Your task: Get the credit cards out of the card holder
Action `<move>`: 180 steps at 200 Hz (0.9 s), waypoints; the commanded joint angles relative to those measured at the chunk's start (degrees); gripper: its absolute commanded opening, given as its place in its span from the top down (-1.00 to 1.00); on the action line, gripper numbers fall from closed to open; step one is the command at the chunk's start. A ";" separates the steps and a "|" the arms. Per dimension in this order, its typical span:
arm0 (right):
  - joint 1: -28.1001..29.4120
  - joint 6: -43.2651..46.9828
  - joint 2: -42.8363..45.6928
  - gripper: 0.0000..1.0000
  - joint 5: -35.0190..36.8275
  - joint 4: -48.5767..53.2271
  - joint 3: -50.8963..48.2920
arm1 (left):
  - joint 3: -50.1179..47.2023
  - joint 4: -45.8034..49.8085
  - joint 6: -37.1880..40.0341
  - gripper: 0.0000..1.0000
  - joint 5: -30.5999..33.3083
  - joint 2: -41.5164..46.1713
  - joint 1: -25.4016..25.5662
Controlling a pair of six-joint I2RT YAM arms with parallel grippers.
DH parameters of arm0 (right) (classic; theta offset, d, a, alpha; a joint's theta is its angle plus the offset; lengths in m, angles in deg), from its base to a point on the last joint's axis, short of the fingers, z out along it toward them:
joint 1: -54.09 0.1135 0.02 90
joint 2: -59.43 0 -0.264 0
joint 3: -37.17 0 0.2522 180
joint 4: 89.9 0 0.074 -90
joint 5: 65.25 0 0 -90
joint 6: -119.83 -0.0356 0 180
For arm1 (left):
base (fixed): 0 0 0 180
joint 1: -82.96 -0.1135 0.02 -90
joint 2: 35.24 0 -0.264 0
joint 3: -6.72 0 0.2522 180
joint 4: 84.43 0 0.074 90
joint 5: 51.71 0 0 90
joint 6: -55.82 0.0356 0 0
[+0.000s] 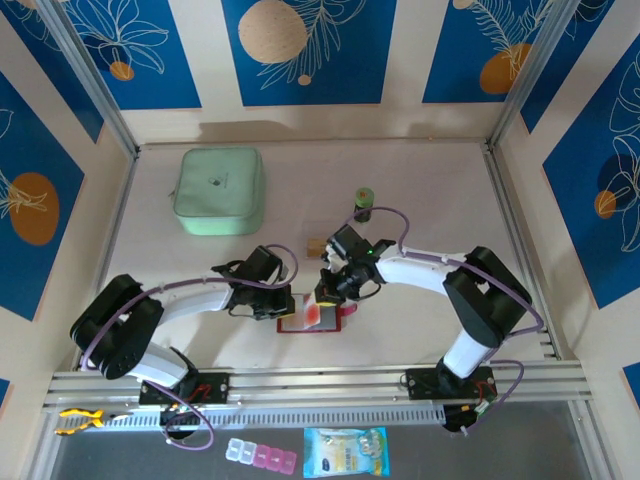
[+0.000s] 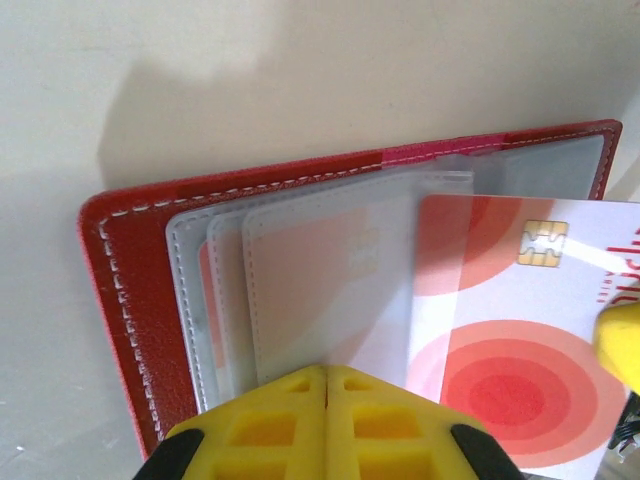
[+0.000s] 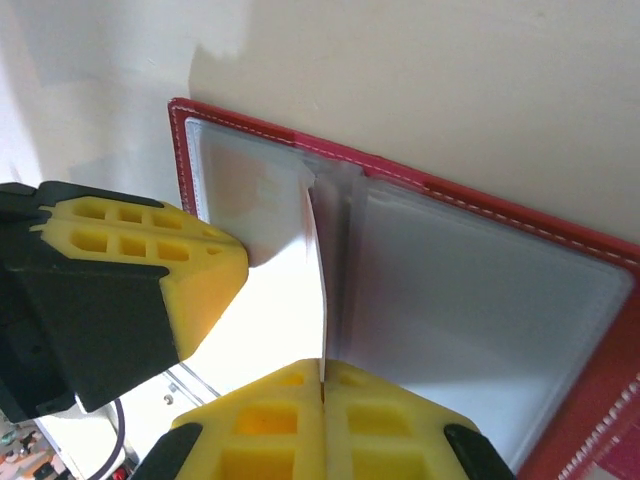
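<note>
The dark-red card holder (image 1: 296, 326) lies open on the table near the front, and its clear sleeves (image 2: 300, 290) fan out. A white credit card (image 2: 500, 330) with reddish-orange circles and a gold chip sticks halfway out of a sleeve to the right. My right gripper (image 3: 322, 380) is shut on that card's edge (image 3: 318, 280), seen edge-on above the holder (image 3: 440, 190). Its yellow finger (image 2: 620, 345) shows at the card's right side. My left gripper (image 2: 327, 372) is shut, its tips down on the sleeves. From above, the left gripper (image 1: 283, 304) and right gripper (image 1: 327, 293) meet over the holder.
A large mint-green pouch (image 1: 220, 190) sits at the back left. A small green cylinder (image 1: 364, 198) and a small tan piece (image 1: 318, 245) lie behind the grippers. Below the front rail (image 1: 320, 385) are a pill box (image 1: 262, 455) and a blue packet (image 1: 346, 450).
</note>
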State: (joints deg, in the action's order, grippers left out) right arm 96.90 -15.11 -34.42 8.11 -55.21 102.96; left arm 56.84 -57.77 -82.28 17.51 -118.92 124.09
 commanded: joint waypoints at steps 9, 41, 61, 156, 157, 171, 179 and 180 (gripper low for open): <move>-0.76 2.66 3.52 0.89 1.89 6.09 2.05 | -1.46 2.93 -0.51 0.88 1.25 1.18 0.46; -1.34 6.76 5.96 0.93 4.28 10.11 4.09 | -2.13 2.51 -1.62 0.88 1.40 2.72 0.62; -2.08 11.70 6.70 0.97 5.60 12.78 5.79 | -1.91 2.50 -1.82 0.85 1.57 3.43 0.63; -4.07 58.25 4.48 1.00 14.95 30.34 22.06 | 0.04 5.03 -1.11 0.66 6.04 8.54 0.50; -4.06 58.85 4.47 1.00 15.18 30.50 22.24 | 0.03 5.11 -1.12 0.65 6.07 8.62 0.47; -3.57 65.32 3.78 1.00 17.13 32.63 25.20 | 0.03 5.94 -1.04 0.65 6.62 9.80 0.37; -3.10 68.70 3.18 1.00 19.13 33.57 26.61 | 0.11 6.50 -0.86 0.64 6.95 10.27 0.22; -3.09 69.09 3.07 1.00 19.34 33.70 26.84 | 0.11 6.55 -0.86 0.64 6.96 10.28 0.25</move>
State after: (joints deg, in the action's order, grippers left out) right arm 93.09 36.03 -30.15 22.16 -27.85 125.25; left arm 55.88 -54.36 -83.59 22.19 -110.64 124.13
